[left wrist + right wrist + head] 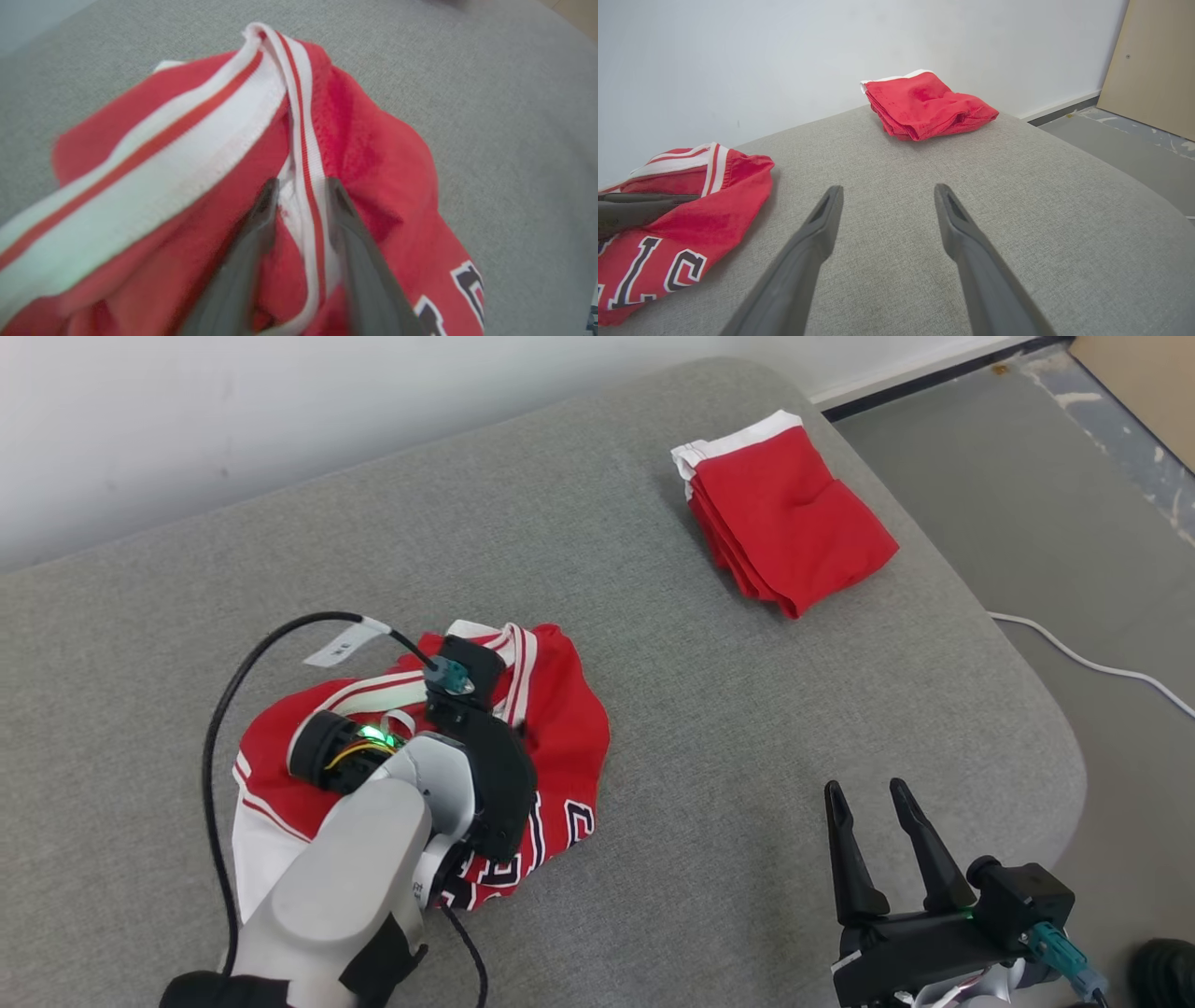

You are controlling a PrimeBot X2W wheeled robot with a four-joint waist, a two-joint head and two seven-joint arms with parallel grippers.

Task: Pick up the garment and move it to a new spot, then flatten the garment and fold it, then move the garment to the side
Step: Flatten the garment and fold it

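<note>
Crumpled red jersey (560, 728) on the cushion (747, 709), near left: light and limp, best lifted by its striped trim (306, 158), straddled by narrowed jaws of the left gripper (302, 186), clamping uncertain; right gripper (864, 791) jaws apart, empty.

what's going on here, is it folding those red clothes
The robot's left gripper is down on a crumpled red basketball jersey lying on the grey cushion. Its fingers sit either side of the striped white trim; whether they have clamped it is unclear. The right gripper hovers open over bare cushion, holding nothing. A second red garment lies folded towards the far right. The jersey is not yet flattened or folded.
</note>
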